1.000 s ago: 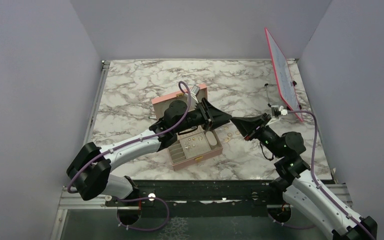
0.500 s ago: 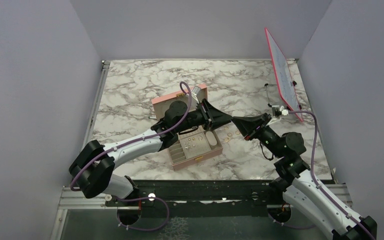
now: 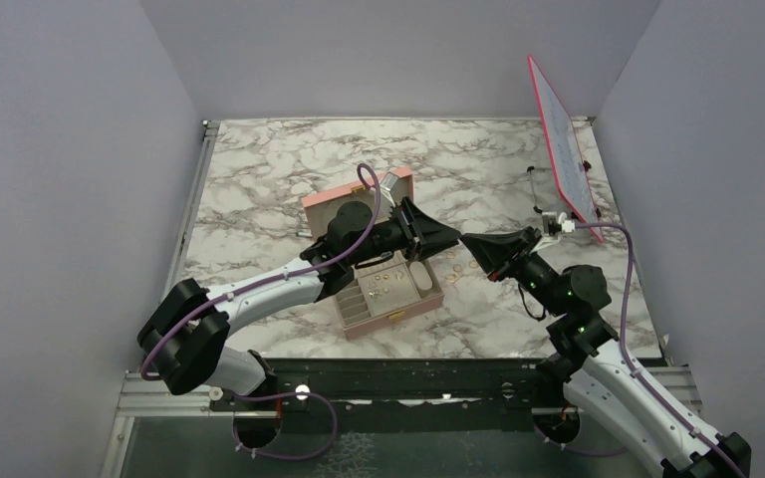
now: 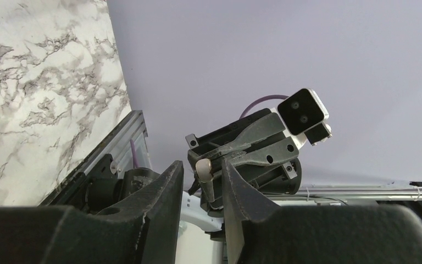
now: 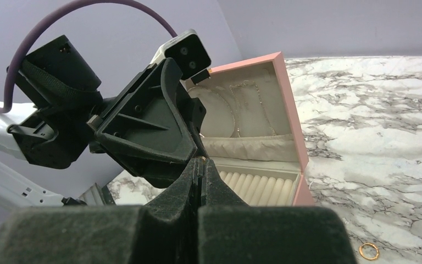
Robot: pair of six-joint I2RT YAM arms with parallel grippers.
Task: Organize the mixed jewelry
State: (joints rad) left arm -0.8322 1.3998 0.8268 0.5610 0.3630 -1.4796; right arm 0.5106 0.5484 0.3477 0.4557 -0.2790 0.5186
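Tip to tip above the marble counter point(image 3: 289, 159): the left gripper point(image 3: 452, 237), jaws narrowly apart, faces the right gripper point(image 3: 469, 242), pinched shut on a small gold-coloured ring. Tiny gold-coloured rings point(image 3: 455, 265) lie just below, beside the pink rectangular box with beige lining point(image 3: 395, 317).

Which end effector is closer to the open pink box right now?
Left. The left end effector reaches across above the pink box; the right end effector sits beyond its right side, over the table.
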